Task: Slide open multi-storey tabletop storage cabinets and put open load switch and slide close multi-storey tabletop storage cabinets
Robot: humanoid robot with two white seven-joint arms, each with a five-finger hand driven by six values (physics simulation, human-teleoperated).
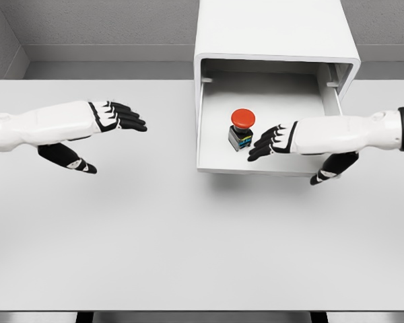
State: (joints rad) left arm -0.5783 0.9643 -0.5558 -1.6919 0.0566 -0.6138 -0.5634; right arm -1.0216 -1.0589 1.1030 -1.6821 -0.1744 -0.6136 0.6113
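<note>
The switch (241, 130) sits in the open drawer (215, 161), upper centre; my right hand (273, 140) hovers beside it, fingers relaxed, ready to push; left hand (114, 116) idles open at left.

The white storage cabinet (276, 30) is located at 12 o'clock on the surface (155, 235), with its drawer (212, 145) pulled out. The red-capped load switch (241, 129) is seated upright inside the drawer. The right hand (273, 140), fingers extended, is positioned just beside the switch. The left hand (114, 118) is held open at 9 o'clock.
</note>
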